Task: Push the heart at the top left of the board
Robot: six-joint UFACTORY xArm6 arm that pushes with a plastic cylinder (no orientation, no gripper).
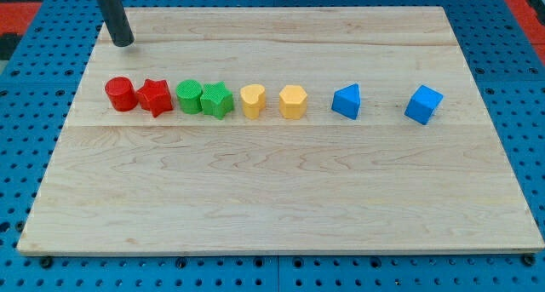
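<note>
My tip (124, 43), a plain rod with no claw to open, sits straight behind the red cylinder (120, 94), far from the yellow heart (252, 100) I must push.

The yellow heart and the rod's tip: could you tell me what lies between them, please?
In the camera view, the red star, green cylinder and green star lie roughly between my tip and the yellow heart; the rest is bare board.

High frontal view over whole board (281, 198)
</note>
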